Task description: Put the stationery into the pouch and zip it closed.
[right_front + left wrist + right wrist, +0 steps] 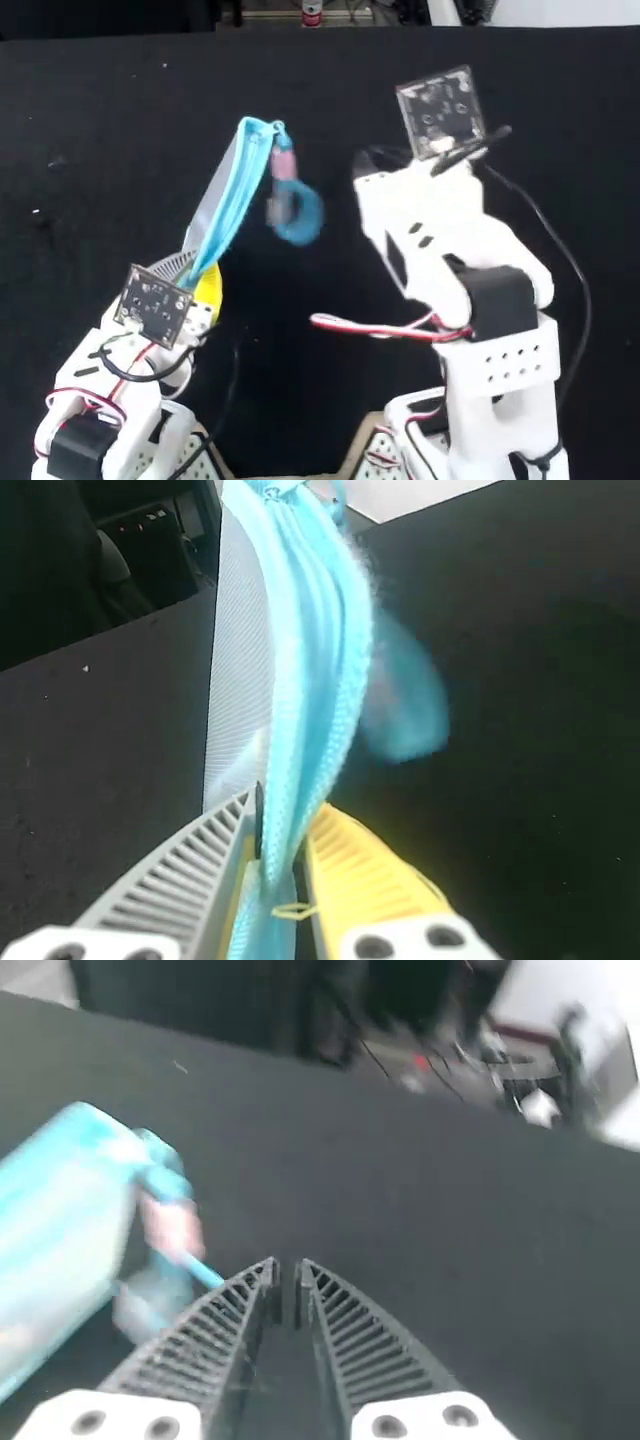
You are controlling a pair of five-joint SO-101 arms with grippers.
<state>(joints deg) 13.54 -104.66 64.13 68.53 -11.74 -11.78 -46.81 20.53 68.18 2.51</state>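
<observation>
The flat blue-and-grey fabric pouch [222, 205] sits between the jaws of the left gripper [280, 825], stretching ahead of them. Its blue ring-shaped zip pull [297, 215] hangs just beside the closed jaws of the right gripper [288, 1272].

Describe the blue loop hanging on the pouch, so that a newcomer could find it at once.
On the black table, the left gripper grips one end of a long grey pouch with a light blue zip edge. At its far end, a small pink piece carries the loop: the one round, ring-shaped blue thing, hanging beside the straight pouch.
</observation>
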